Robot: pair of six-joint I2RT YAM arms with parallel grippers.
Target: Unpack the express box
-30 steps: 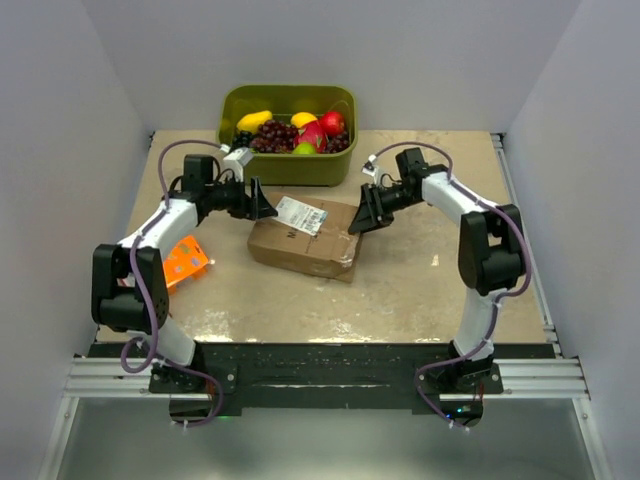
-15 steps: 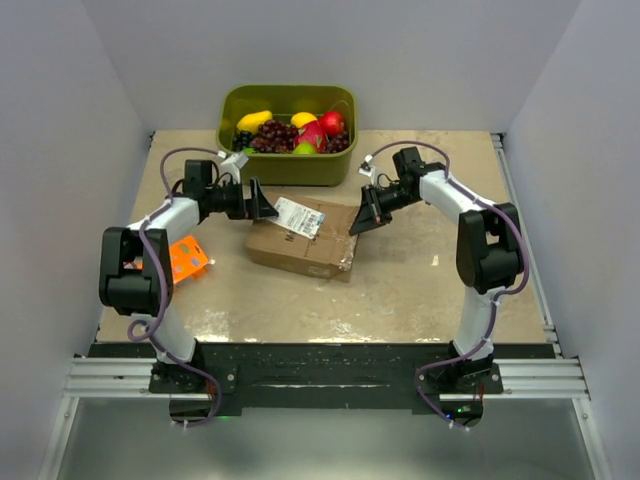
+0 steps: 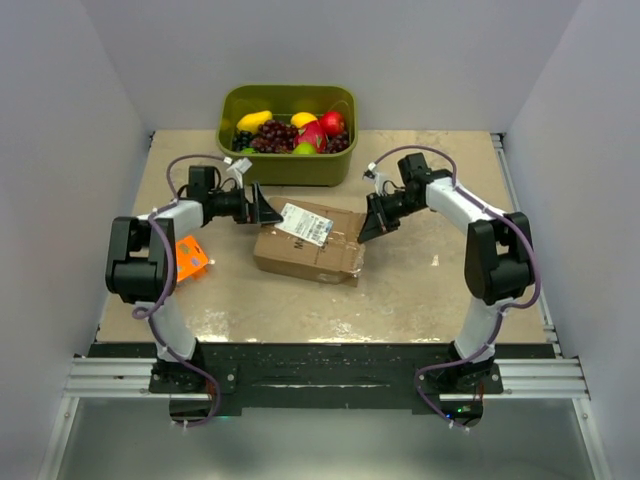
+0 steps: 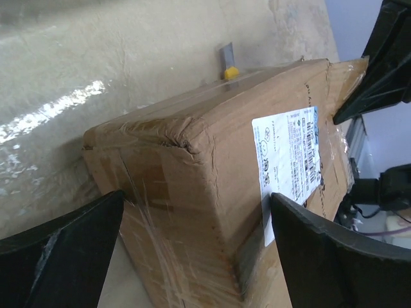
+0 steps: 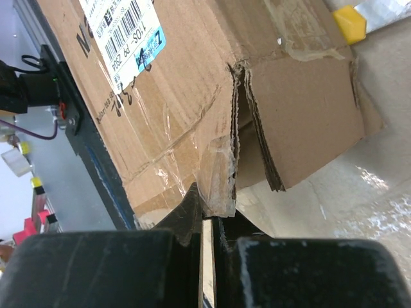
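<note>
The express box (image 3: 305,245) is a brown taped carton with a white label, lying mid-table. My left gripper (image 3: 264,208) is open at the box's left end. In the left wrist view its two fingers (image 4: 61,256) straddle a box corner (image 4: 192,192) without closing on it. My right gripper (image 3: 373,226) is at the box's right end. In the right wrist view it (image 5: 214,215) is shut on the torn, taped edge of an end flap (image 5: 302,109), which stands partly open from the box (image 5: 160,96).
An olive-green bin (image 3: 290,170) of fruit stands behind the box. A flat orange package (image 3: 186,257) lies at the left by the left arm. A small grey and yellow object (image 4: 228,67) lies on the table beyond the box.
The right gripper has moved slightly right and toward the near edge, holding the flap. The box has shifted a little with it. The left arm's elbow has swung in while its gripper stays at the box.
</note>
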